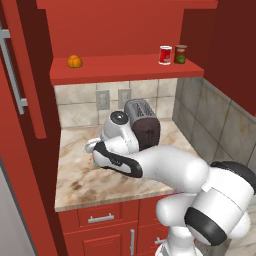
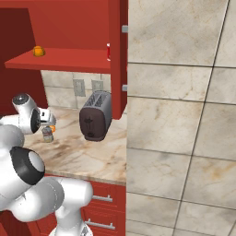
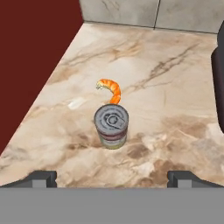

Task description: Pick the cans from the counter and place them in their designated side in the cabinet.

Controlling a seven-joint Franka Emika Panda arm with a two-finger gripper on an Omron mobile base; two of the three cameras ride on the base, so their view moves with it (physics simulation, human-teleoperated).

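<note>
Cabinet [image 1: 125, 75] is filling the upper left base view, its shelf carrying the red can [image 1: 165, 55] and a dark can [image 1: 180, 54] at upper right, an orange [image 1: 74, 61] at upper left. Counter [image 3: 166, 87] is spreading below; toaster [image 2: 95, 115] is standing mid-frame in the right base view. Silver can [image 3: 111, 127] is sitting upright at hand-view centre, a shrimp [image 3: 110, 89] just above it, while the gripper [image 3: 112, 179] is hanging spread wide, gripping nothing.
</note>
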